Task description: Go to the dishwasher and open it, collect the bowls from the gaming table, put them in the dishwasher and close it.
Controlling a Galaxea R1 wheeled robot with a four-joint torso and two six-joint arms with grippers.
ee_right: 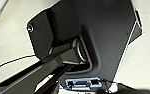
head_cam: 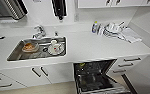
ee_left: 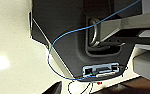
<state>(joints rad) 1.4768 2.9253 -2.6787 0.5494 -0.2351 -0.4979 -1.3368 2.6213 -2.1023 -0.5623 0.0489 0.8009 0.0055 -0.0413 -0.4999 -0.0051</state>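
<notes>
The dishwasher (head_cam: pixel 94 75) is built in under the white counter (head_cam: pixel 91 48), at the lower right of the head view. It stands open: its door is folded down toward me and the dark interior with racks is exposed. The bowls and the gaming table are out of view. In both wrist views, pale floor (ee_left: pixel 8 50) lies behind my own dark plate.
A steel sink (head_cam: pixel 14 56) with a faucet (head_cam: pixel 39 32) is set into the counter on the left and holds some dishes. A bottle (head_cam: pixel 95 27) and a cloth pile (head_cam: pixel 122 32) sit at the counter's back right. White drawers (head_cam: pixel 127 63) are to the right of the dishwasher, and cabinet doors (head_cam: pixel 38 72) are below the sink.
</notes>
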